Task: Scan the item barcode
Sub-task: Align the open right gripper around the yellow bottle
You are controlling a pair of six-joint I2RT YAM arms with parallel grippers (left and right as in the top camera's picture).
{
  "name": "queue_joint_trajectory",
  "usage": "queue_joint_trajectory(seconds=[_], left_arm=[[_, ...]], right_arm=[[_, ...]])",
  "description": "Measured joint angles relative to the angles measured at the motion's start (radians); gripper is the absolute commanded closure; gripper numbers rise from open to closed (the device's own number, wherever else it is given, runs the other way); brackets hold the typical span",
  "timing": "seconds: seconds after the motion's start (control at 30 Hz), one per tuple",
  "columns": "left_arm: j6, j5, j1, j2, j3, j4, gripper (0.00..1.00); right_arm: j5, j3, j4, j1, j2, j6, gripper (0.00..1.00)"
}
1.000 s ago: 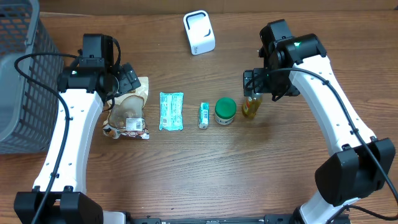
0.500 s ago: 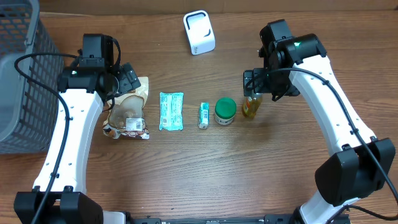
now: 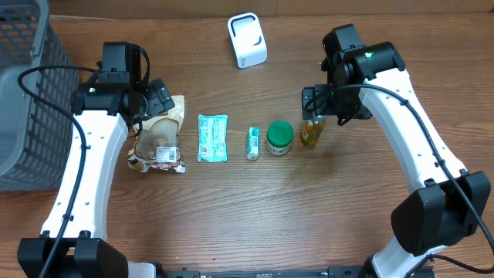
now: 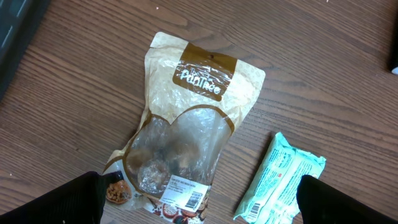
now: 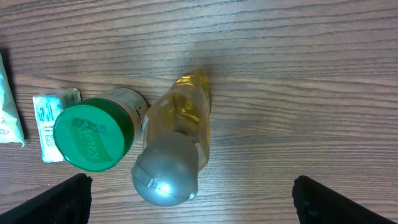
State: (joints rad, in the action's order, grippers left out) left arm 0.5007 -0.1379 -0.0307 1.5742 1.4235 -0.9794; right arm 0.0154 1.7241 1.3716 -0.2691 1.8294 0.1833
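Note:
Several items lie in a row on the wooden table: a beige snack pouch (image 3: 158, 140) with a white barcode label (image 4: 186, 190), a mint-green packet (image 3: 212, 137), a small tube (image 3: 252, 144), a green-lidded jar (image 3: 279, 137) and a yellow bottle (image 3: 312, 133) with a silver cap (image 5: 165, 168). A white scanner (image 3: 247, 40) stands at the back. My left gripper (image 4: 199, 205) hovers open above the pouch's upper end. My right gripper (image 5: 189, 199) hangs open over the bottle's cap. Neither gripper touches anything.
A grey wire basket (image 3: 23, 100) fills the left edge of the table. The packet (image 4: 280, 180) lies just right of the pouch, and the jar (image 5: 93, 134) stands just left of the bottle.

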Motion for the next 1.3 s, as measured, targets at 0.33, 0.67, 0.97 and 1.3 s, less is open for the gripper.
queue_joint_trajectory(seconds=[0.33,0.67,0.97,1.3], left_arm=[[0.000,0.000,0.000,0.000,0.000,0.000,0.01],[0.000,0.000,0.000,0.000,0.000,0.000,0.00],[0.000,0.000,0.000,0.000,0.000,0.000,0.01],[0.000,0.000,0.000,0.000,0.000,0.000,0.01]], right_arm=[[0.000,0.000,0.001,0.000,0.000,0.000,0.00],[0.000,0.000,0.008,0.000,0.000,0.000,0.00],[0.000,0.000,0.003,0.000,0.000,0.000,0.00],[0.000,0.000,0.002,0.000,0.000,0.023,0.00]])
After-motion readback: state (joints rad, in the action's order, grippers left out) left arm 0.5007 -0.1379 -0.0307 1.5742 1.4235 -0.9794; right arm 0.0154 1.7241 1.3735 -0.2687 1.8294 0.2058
